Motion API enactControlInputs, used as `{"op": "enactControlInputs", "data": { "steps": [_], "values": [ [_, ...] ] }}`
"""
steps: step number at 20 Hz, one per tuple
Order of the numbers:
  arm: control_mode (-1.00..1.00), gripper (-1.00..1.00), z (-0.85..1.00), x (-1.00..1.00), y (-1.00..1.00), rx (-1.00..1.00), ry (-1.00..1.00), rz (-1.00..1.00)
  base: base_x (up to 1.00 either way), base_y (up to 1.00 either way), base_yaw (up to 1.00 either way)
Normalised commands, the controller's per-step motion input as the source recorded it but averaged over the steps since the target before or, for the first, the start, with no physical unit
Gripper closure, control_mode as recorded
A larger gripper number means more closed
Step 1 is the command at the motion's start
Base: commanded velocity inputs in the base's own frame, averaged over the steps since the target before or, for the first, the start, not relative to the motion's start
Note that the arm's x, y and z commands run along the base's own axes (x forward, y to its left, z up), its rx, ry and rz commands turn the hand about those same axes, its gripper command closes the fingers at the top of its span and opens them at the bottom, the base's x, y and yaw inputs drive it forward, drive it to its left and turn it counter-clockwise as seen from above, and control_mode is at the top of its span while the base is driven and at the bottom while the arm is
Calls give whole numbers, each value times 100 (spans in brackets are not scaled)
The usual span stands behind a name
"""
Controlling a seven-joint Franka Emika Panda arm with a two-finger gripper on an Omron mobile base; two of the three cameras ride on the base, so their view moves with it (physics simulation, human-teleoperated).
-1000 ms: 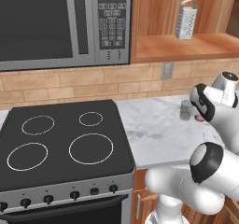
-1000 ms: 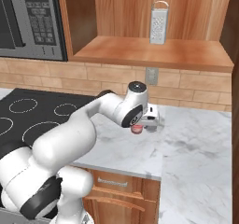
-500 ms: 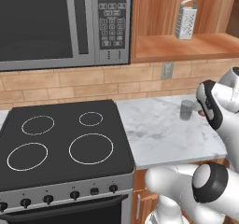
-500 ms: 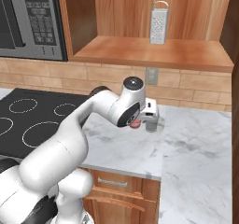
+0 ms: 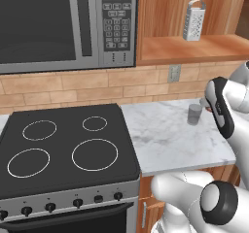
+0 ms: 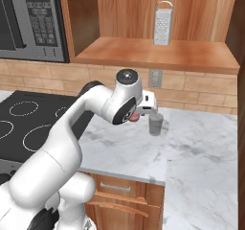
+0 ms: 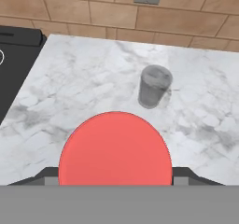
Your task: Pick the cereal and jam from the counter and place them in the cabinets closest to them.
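Jam (image 7: 115, 148) is seen as a large red disc at the bottom centre of the hand view, clamped between the two dark fingertips (image 7: 186, 175) of the gripper (image 7: 115, 178), which are spread wide on either side of it. In the right base view a sliver of red shows under the hand at centre frame, just left of the grey cup (image 6: 155, 124). The cup stands upright on the marbled counter (image 6: 201, 147), right of centre. A metal grater (image 6: 162, 23) stands on the open cabinets' (image 6: 143, 51) shelf, upper right of the frame
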Motion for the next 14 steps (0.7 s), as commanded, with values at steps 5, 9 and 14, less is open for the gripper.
{"op": "enactControlInputs", "data": {
  "steps": [5, 9, 14],
  "values": [
    [-100, 100, 49, 0, 14, 0, -5, 0, 0, 0, 0],
    [-100, 100, 54, 0, 14, 0, -4, 0, 0, 0, 0],
    [-100, 100, 56, 0, 14, 0, -3, -1, 0, 0, 0]
  ]
}}
